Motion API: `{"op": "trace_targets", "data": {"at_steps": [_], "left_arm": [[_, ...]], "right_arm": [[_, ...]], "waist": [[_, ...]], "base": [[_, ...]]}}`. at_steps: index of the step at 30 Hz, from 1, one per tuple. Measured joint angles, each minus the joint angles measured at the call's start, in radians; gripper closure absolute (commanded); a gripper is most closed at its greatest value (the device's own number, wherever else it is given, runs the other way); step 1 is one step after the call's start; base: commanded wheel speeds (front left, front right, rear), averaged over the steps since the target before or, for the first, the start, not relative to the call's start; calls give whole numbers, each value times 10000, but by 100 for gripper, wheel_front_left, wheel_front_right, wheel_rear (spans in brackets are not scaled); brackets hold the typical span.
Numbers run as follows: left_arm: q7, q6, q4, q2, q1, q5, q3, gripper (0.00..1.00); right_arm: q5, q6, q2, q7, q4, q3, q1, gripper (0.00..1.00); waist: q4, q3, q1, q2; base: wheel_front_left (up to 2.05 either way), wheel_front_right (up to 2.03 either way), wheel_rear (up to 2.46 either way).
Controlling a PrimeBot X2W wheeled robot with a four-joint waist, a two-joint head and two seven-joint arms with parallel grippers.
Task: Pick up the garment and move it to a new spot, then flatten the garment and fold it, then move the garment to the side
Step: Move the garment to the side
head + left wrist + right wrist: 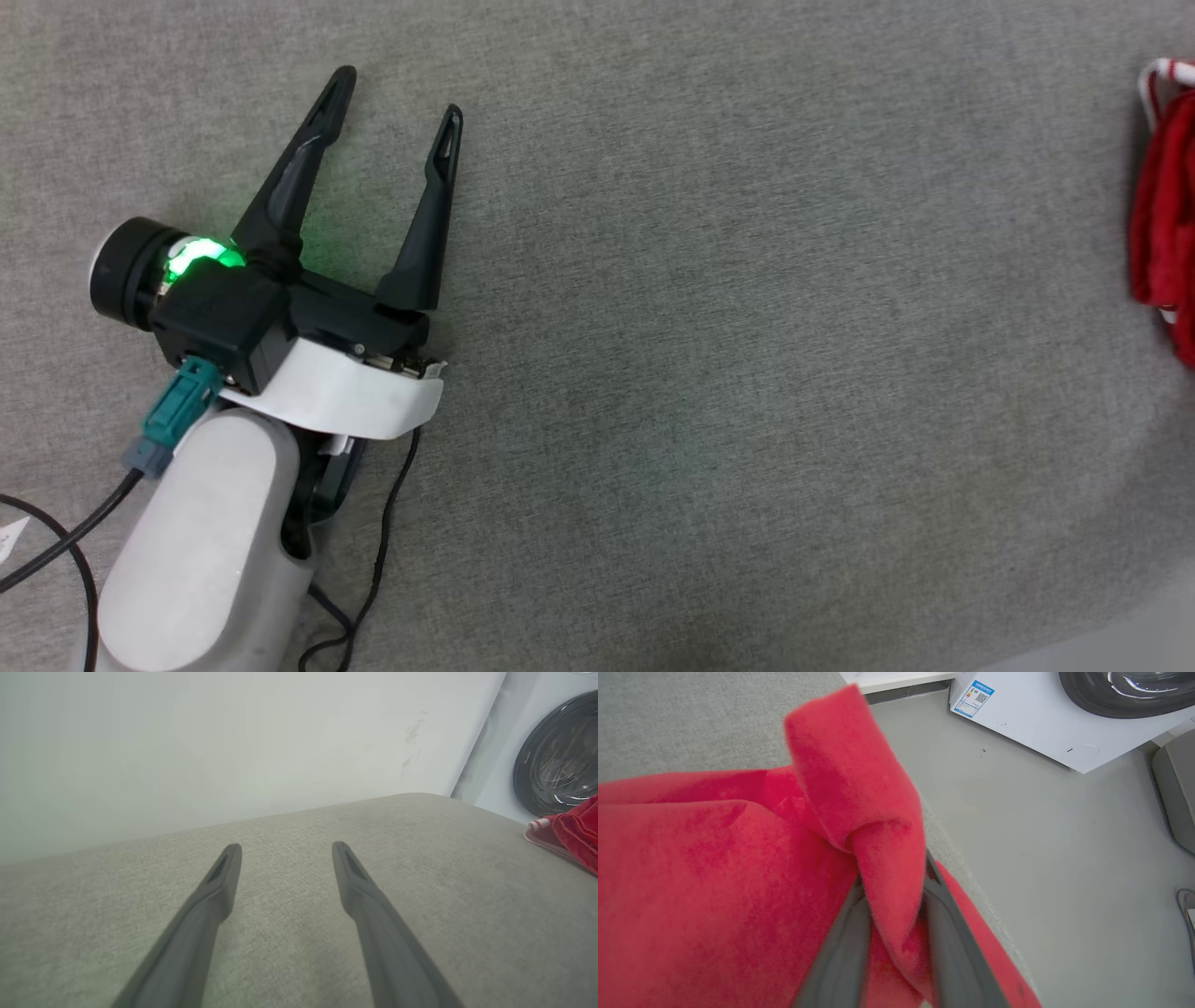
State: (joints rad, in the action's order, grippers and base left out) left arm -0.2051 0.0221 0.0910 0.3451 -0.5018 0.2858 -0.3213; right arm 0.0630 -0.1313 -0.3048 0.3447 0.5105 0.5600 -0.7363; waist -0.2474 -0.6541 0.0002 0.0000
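Observation:
The garment (1162, 215) is a bunched red cloth with a strip of red-white trim, lying at the far right edge of the grey fabric table (747, 373). In the left wrist view the garment (577, 833) shows at the right margin. My left gripper (400, 93) rests open over the table's left part, far from the cloth, and nothing sits between its fingers (286, 847). In the right wrist view a raised fold of the garment (714, 882) is pinched between the two fingers of my right gripper (896, 877), whose tips are hidden by the fold.
The table's right edge (971, 872) drops to a grey floor (1064, 858). A white washing machine (1064, 718) with a dark round door (556, 765) stands beyond it. A pale wall (233, 742) backs the table. Black cables (56, 551) trail by my left forearm.

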Motion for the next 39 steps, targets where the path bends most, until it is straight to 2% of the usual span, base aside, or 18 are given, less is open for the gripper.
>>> {"op": "trace_targets", "data": {"at_steps": [1,7,8,9,16,20,29,39], "left_arm": [[6,19,-10,38,-21,0,0,0],[-6,42,-215,84,-160,10,-38,0],[-86,10,-408,12,-53,94,-44,0],[-107,-6,-483,-10,67,123,-42,0],[-362,-382,-1185,-357,1220,533,105,0],[-451,-594,-1517,-585,2032,788,234,0],[-535,-997,-1946,-1030,3550,1244,477,0],[-546,-1383,-2071,-943,4279,1292,809,0]], "right_arm": [[119,0,73,-161,119,77,-46,0],[1066,0,128,-1407,606,479,-206,0],[1348,0,75,-2077,757,332,-164,0],[1363,-2,61,-2282,780,265,-144,0],[763,0,-318,-3271,890,-957,932,0],[182,0,-316,-3601,715,-1726,1950,0],[-922,0,577,-3967,-792,-3037,4258,0],[-1260,2,1653,-4013,-3160,-4215,5892,0]], "waist": [[21,-76,0,0],[77,73,-1,0],[64,401,-1,0],[58,537,-1,0],[61,1891,-2,0],[159,2861,-3,0],[736,4949,-5,0],[1967,6236,-5,0]], "base": [[0,0,0],[0,0,0],[0,0,0],[0,0,0],[0,0,0],[0,0,0],[0,0,0],[0,0,0]]}}
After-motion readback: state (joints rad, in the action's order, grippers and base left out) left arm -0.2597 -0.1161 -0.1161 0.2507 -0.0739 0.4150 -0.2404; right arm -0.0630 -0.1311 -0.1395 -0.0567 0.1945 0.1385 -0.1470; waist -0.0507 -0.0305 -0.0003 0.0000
